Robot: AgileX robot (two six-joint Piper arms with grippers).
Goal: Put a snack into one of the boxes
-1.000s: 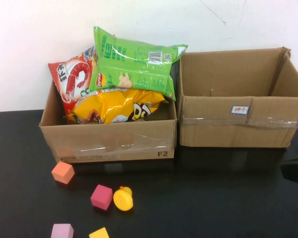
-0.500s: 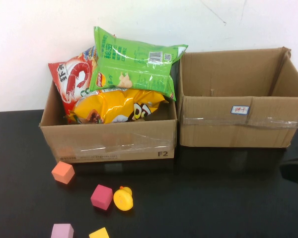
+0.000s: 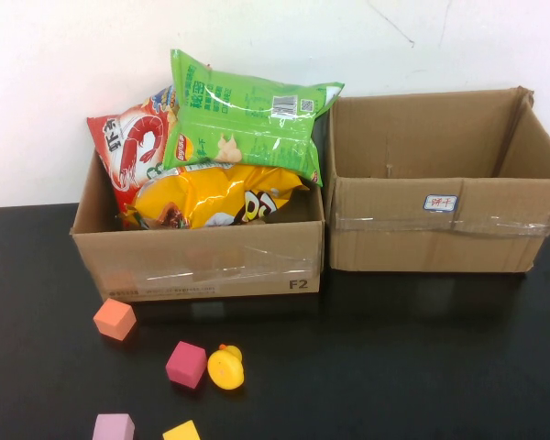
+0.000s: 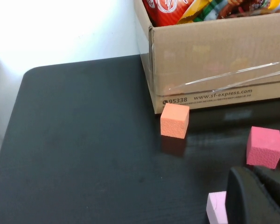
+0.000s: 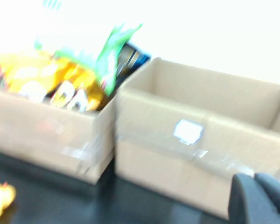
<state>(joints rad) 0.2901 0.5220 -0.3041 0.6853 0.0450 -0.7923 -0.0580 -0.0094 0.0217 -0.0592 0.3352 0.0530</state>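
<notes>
Step in hand, as judged: the end, the snack already in the left box and the arms drawn back. No snack is held and neither arm is seen in the high view.

The left box point(image 3: 202, 261) is packed w/ snacks: a green bag point(image 3: 247, 115) lies on top, tilted and poking above the rim, a yellow bag point(image 3: 211, 197) sits under it, and a red bag point(image 3: 133, 151) is wedged at the box's left wall. The right box point(image 3: 445, 225) stands just beside the left one, walls nearly touching, and looks empty as far as its inside is shown.

Left gripper point(image 4: 256, 198) is seen only in its wrist view, well above the table near the foam cubes: an orange cube point(image 4: 174, 121) just beside the left box, a pink cube point(image 4: 263, 147) and a lilac cube point(image 4: 217, 207). Finger state: shut on nothing. Right gripper point(image 5: 259, 198) is seen only in its wrist view, facing the right box from the front; fingers shut on nothing too.

Next move, as judged: no bag need be taken, the job being done. No further grasp or carry is needed, and the snack stays in the left box. The bag is soft and slippery, so slip must be watched.
</notes>
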